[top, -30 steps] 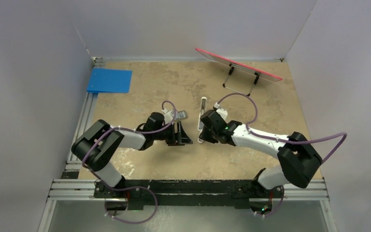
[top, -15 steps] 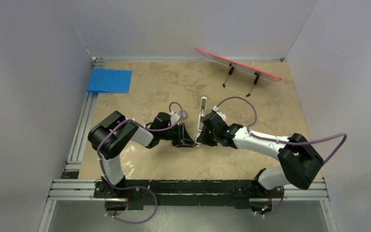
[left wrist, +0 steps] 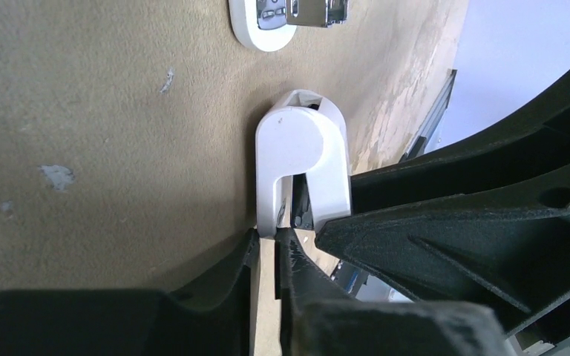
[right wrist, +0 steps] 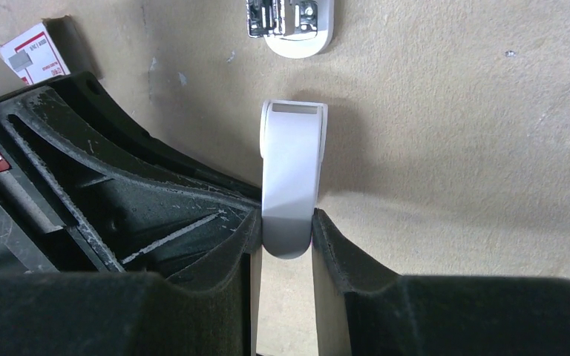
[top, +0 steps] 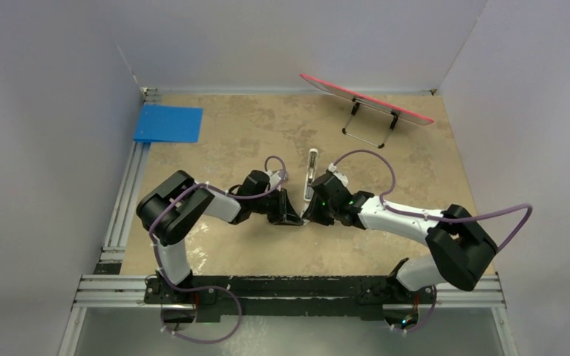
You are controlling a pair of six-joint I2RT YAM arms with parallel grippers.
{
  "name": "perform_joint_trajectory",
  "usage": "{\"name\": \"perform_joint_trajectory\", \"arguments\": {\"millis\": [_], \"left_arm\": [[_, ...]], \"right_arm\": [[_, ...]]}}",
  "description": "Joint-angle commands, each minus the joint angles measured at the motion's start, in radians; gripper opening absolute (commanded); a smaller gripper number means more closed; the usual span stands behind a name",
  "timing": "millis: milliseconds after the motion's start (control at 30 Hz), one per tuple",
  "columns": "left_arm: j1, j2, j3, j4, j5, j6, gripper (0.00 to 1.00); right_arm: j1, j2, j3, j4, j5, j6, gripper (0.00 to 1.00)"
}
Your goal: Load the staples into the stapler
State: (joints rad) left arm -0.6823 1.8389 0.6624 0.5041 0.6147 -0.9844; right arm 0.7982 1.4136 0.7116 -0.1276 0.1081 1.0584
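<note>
The right gripper is clamped on a short white piece. The left gripper is pinched almost shut at its slotted end, where a dark sliver, possibly staples, is glimpsed. The stapler is seen lying just beyond on the table, so loading is judged unfinished.

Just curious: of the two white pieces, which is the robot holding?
The plain white piece, clamped in the right gripper. The other white piece, showing shiny metal inside, lies free on the table beyond.
</note>
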Motion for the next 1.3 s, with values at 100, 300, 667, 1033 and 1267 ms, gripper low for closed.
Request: {"name": "perform_joint_trajectory", "arguments": {"millis": [100,300,667,1033,1267], "left_arm": [[-0.018,-0.003,0.012,-0.052,-0.072,0.067,0.00],[-0.020,0.003,0.003,-0.072,-0.092,0.084,0.00],[-0.024,0.008,0.008,-0.083,-0.083,0.105,0.00],[-0.034,0.024,0.020,-0.080,-0.034,0.127,0.00],[-0.036,0.033,0.036,-0.102,-0.029,0.144,0.00]], "right_arm": [[-0.029,-0.073,0.010,-0.022,0.007,0.005,0.09],[-0.075,-0.118,-0.004,-0.035,0.011,0.001,0.09],[-0.105,-0.146,-0.006,-0.062,0.092,0.013,0.13],[-0.134,-0.104,0.053,-0.070,0.264,0.000,0.19],[-0.139,-0.062,0.052,-0.035,0.279,-0.005,0.20]]}}
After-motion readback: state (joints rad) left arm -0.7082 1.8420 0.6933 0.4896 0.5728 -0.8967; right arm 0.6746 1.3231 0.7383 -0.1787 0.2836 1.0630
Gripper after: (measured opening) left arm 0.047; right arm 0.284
